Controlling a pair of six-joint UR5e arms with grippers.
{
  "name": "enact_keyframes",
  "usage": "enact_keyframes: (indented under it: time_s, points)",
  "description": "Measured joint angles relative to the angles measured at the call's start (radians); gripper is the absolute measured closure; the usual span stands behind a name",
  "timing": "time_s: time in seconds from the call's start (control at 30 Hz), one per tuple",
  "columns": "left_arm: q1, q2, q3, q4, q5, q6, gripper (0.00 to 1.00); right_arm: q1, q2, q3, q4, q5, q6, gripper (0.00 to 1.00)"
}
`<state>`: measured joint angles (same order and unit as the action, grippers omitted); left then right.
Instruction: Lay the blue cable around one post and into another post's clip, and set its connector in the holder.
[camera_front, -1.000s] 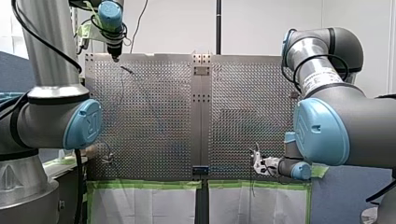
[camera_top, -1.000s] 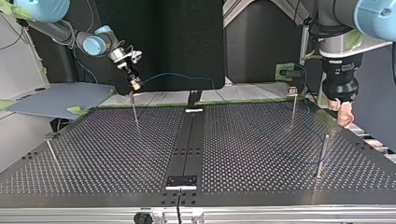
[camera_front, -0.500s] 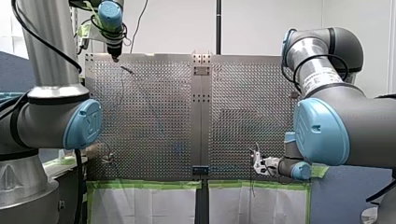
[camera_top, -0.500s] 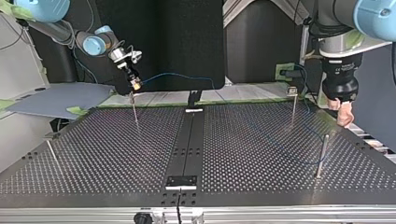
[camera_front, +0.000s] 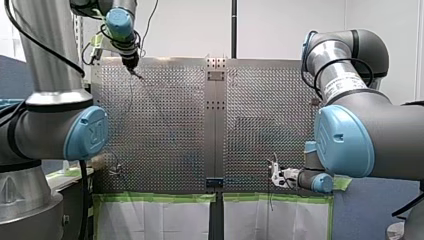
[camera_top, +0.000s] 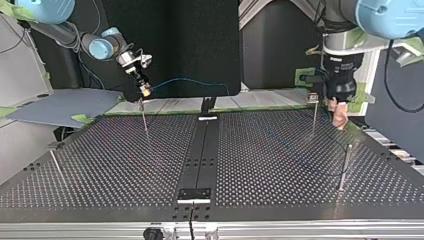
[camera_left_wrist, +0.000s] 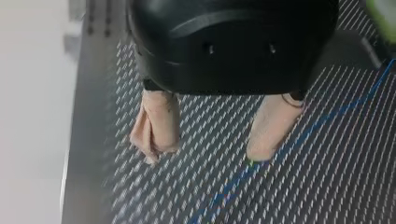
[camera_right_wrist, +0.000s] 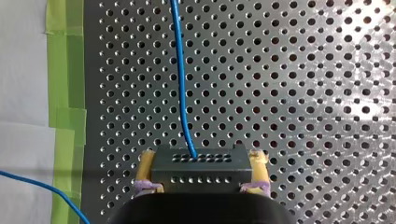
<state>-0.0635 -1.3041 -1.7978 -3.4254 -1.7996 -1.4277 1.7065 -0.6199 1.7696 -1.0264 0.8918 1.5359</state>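
Note:
In the right wrist view my right gripper (camera_right_wrist: 198, 186) has its yellow pads shut on a dark connector block (camera_right_wrist: 198, 165), and the blue cable (camera_right_wrist: 180, 70) leaves it over the perforated table. The top view shows this gripper (camera_top: 145, 91) high at the back left, above a thin post (camera_top: 144, 117); the cable (camera_top: 190, 80) arcs from it towards the right. My left gripper (camera_top: 340, 119) hangs open with beige pads beside the post carrying a clip (camera_top: 313, 98). In the left wrist view its fingers (camera_left_wrist: 156, 126) stand apart, and the cable (camera_left_wrist: 327, 116) passes by one fingertip.
Another post (camera_top: 345, 167) stands near the top view's right edge and a leaning one (camera_top: 56, 162) at the left. A small holder plate (camera_top: 195, 194) sits on the dark centre strip (camera_top: 200, 160). Green tape (camera_front: 155, 198) lines the table's near edge in the front view.
My left arm has swung from the table's side edge inward, towards the clip post, staying open. My right gripper and the connector have not moved.

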Motion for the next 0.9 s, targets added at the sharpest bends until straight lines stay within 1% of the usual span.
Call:
enact_keyframes:
  time_s: [0.13,0.2,0.27,0.4,0.57,0.7,0.9]
  points:
    - [-0.031,-0.018,-0.032,0.031,0.028,-0.014,0.0,0.001,0.0,0.0,0.002,0.003,-0.002,0.91]
    - [-0.047,-0.032,-0.047,0.047,0.028,-0.027,0.0,0.002,0.0,0.0,0.004,0.006,-0.005,0.91]
    - [-0.062,-0.046,-0.063,0.062,0.02,-0.042,0.0,0.002,0.0,-0.001,0.009,0.012,-0.012,0.91]
    - [-0.098,-0.082,-0.099,0.098,-0.012,-0.078,0.0,0.003,0.0,-0.001,0.021,0.024,-0.027,0.91]
    - [-0.143,-0.127,-0.143,0.143,-0.057,-0.123,0.0,0.003,-0.001,-0.004,0.033,0.031,-0.041,0.91]
    - [-0.184,-0.168,-0.153,0.184,-0.097,-0.163,0.0,0.003,0.0,-0.007,0.038,0.033,-0.045,0.91]
    - [-0.233,-0.217,-0.152,0.233,-0.146,-0.212,0.0,0.002,0.0,-0.007,0.04,0.033,-0.046,0.91]
